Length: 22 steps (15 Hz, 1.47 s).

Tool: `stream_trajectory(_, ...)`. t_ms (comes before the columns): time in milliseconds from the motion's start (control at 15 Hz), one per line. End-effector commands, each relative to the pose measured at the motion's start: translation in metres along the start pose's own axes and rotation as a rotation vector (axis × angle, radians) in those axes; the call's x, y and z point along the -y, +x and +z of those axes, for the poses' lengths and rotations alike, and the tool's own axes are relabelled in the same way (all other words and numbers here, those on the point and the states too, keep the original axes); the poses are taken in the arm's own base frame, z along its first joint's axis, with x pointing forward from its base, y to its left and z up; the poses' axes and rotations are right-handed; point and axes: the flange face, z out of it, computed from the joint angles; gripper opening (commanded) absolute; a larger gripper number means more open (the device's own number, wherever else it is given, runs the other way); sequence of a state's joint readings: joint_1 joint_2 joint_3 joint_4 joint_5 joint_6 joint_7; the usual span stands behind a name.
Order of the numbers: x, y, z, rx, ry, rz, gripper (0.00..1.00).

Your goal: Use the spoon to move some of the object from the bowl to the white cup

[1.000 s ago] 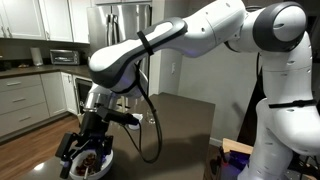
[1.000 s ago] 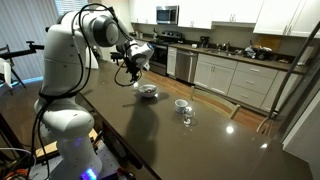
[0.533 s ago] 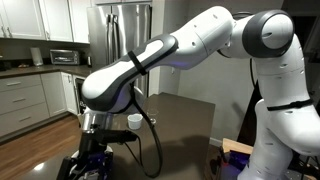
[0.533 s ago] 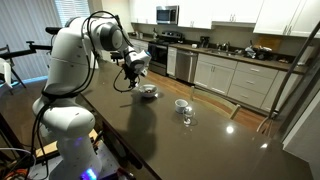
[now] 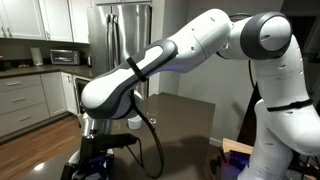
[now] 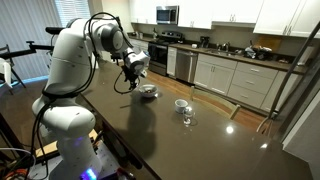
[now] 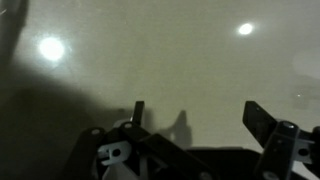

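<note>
Bowl (image 6: 148, 91), wide, shallow and white, sits on the dark glossy surface (image 6: 200, 140) in an exterior view. Its inside shows a darker patch, but at this size the pieces in it cannot be told apart, and whether the spoon lies in it cannot be told either. Further along the same surface, apart from the bowl, stands the small white cup (image 6: 181, 104), and just beside the cup a tiny clear glass (image 6: 187, 118).

The fingers (image 7: 260, 118) are spread wide apart in the wrist view, one dark tip at each side of the lower part of the picture, and they grasp nothing. Between them only the pale sheen of the surface shows, with two bright spots of reflected light on it. Neither tip touches anything that can be seen. In the exterior view with the bowl, the arm (image 6: 105, 32) bends down so that the fingers hang above the surface just beside the bowl, on its side away from the cup. In the close exterior view the arm (image 5: 180, 50) fills most of the picture and the fingers are cut off at the lower edge
</note>
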State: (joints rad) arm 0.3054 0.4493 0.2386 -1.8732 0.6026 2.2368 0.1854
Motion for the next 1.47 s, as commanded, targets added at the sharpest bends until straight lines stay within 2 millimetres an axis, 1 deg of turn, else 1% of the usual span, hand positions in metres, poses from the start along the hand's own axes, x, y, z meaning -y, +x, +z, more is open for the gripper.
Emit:
stream_trajectory(0, 0.001, -0.004, -0.011, -0.047, -0.004, 0.021, 1.0)
stream_trajectory(200, 0.004, -0.005, -0.022, -0.047, 0.007, 0.018, 1.0)
stream_trajectory(333, 0.007, -0.004, -0.031, -0.016, 0.048, 0.009, 1.0)
stream_trajectory(467, 0.008, -0.001, -0.038, -0.036, 0.099, 0.012, 1.0)
stream_trajectory(533, 0.008, 0.003, -0.038, -0.036, 0.137, 0.019, 1.0)
stream_trajectory(733, 0.01, 0.01, -0.034, -0.03, 0.23, 0.042, 1.0)
stream_trajectory(1067, 0.012, 0.018, -0.014, -0.037, 0.35, 0.051, 1.0)
stream_trajectory(1400, 0.013, 0.026, 0.007, -0.064, 0.387, 0.042, 1.0)
